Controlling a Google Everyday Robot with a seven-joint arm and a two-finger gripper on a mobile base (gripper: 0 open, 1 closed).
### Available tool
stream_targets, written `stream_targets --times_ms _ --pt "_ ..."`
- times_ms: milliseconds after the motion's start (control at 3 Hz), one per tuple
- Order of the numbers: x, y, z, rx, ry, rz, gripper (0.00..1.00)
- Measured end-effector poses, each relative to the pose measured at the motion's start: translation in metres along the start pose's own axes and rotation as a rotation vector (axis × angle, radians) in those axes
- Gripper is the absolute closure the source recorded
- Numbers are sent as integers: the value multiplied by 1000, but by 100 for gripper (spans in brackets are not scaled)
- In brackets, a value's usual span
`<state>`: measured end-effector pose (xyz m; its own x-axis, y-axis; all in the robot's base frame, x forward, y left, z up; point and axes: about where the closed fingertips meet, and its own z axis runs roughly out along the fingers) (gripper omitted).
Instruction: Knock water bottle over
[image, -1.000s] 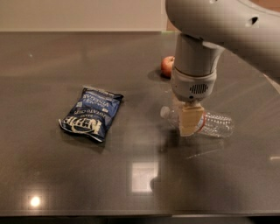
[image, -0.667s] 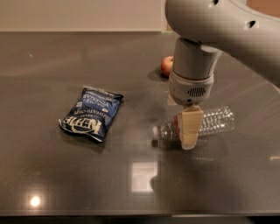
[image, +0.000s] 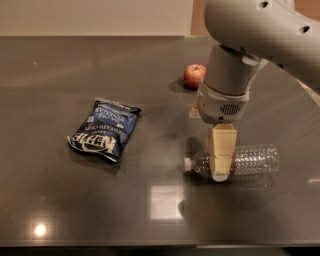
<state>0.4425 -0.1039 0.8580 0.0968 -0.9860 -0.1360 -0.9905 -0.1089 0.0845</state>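
The claw (image: 221, 174) hangs across the middle of the water bottle (image: 256, 159), which lies on its side, cap pointing left. The claw is open. Since a moment ago the bottle has swung level, and the apple (image: 194, 75) beyond the claw shows fully.

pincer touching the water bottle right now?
Cannot tell. In the camera view the pincer overlaps the middle of the water bottle, which lies on its side. That overlap hides any contact or gap.

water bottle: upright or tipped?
Tipped. The water bottle lies on its side on the table, white cap pointing left. The pincer hangs across the bottle's middle in this view.
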Motion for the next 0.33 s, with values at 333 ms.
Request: stream_targets --times_ms 333 --pt "-1 0 0 0 -6 -1 0"
